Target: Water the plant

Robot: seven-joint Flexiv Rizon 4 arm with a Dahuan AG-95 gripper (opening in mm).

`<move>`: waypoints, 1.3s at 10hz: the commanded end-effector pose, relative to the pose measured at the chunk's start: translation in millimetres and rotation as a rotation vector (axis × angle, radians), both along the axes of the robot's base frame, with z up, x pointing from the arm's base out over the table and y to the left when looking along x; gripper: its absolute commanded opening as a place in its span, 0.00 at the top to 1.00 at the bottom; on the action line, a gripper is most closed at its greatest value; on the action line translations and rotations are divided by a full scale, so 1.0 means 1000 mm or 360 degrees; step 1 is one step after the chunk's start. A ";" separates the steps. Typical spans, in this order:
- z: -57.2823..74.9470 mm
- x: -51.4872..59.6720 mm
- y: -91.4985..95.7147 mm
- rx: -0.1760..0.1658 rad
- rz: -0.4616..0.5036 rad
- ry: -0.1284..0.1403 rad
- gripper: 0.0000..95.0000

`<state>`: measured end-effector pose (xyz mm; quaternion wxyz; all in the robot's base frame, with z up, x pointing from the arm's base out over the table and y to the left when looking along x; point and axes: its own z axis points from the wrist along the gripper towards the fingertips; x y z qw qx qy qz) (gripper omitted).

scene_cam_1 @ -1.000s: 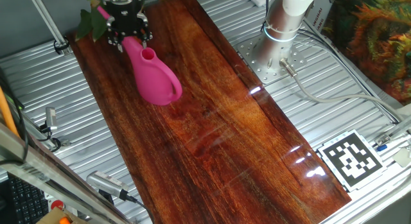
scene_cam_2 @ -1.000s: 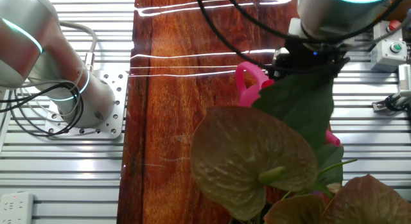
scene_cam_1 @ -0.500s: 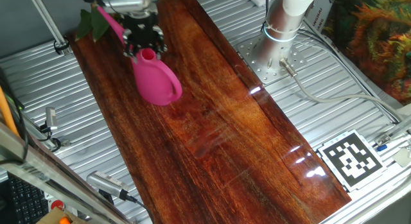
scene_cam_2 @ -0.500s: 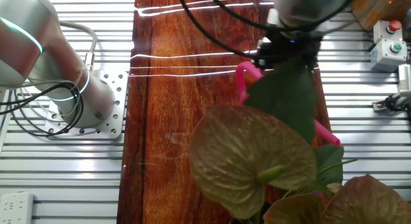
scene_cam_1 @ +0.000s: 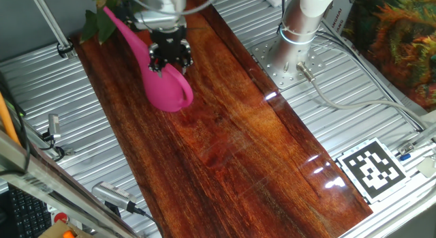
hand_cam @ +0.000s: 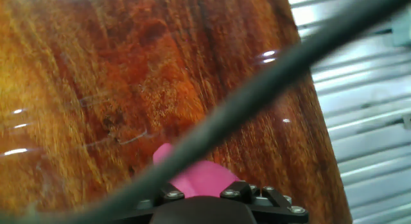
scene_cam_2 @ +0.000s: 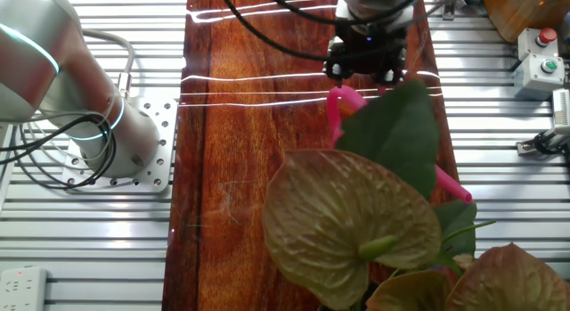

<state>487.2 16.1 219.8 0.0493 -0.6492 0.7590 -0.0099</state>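
Approach to handle of pink plastic watering can point(scene_cam_1: 162, 76), hovering above reddish-brown wooden tabletop point(scene_cam_1: 238, 142).
Centring black end effector point(scene_cam_1: 170, 56) over handle loop before descending; finger spread impossible to tell, hidden throughout; keeping spout aimed at broad-leaved dark-green plant point(scene_cam_1: 95, 24) at tabletop's far corner.

One pink plastic watering can point(scene_cam_1: 165, 86), one dark-green leafy plant point(scene_cam_1: 95, 23), one black-and-white square marker tag point(scene_cam_1: 372, 168), one wooden board point(scene_cam_1: 238, 142).
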 end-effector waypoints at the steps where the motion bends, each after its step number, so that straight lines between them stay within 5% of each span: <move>1: 0.000 0.000 0.004 -0.0005 0.0387 -0.0012 0.40; 4: 0.000 0.000 0.004 -0.0026 0.0478 -0.0025 0.40; 13: -0.014 0.001 0.003 -0.0047 0.0371 -0.0082 0.40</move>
